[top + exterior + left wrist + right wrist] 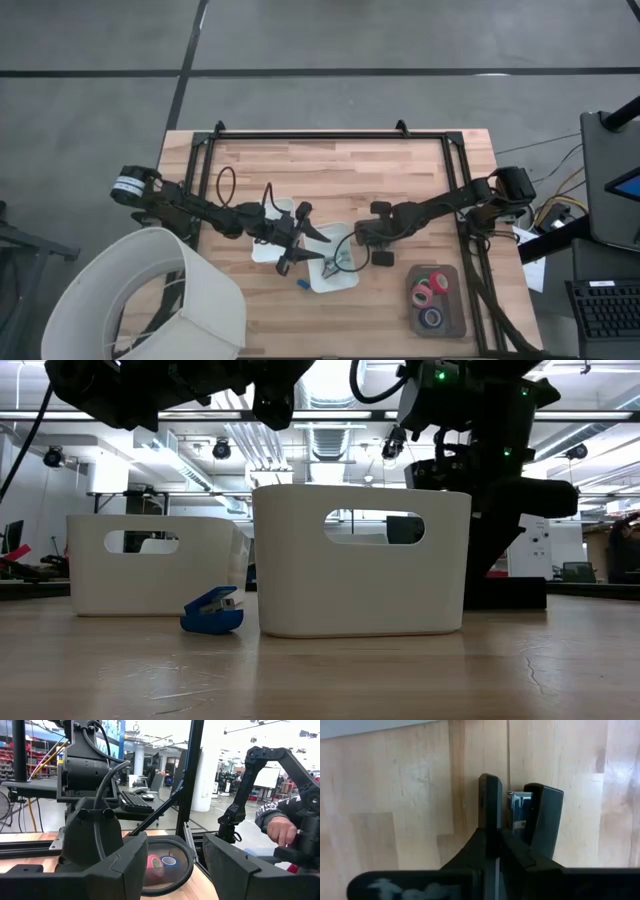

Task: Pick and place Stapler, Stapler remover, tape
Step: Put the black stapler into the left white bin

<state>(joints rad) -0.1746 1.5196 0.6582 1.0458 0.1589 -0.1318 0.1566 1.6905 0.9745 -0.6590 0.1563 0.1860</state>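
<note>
- The right gripper [514, 817] pointed straight down at the wooden counter [395, 795]. Its two dark fingers [490, 805] were clamped on the stapler [519, 810], whose metal strip showed between them.
- From above, the right gripper [381, 240] sat just beside the nearer white tray [335, 285], with the stapler [381, 259] low at the counter [400, 170].
- The left gripper [292, 250] hovered over the gap between the two trays, its fingers [125, 865] apart and holding nothing.
- A blue stapler remover [212, 610] lay on the counter between the trays, touching neither that I could tell.
- The tape [430, 290], red and blue rolls among them, rested in a dark tray [455, 325] well apart on the right.
- Judgement: the step in hand was handing the stapler to the left gripper. Doing it well called for a straight lift, clearing the tray wall before moving across, and bringing the stapler between the left gripper's open fingers.
</note>
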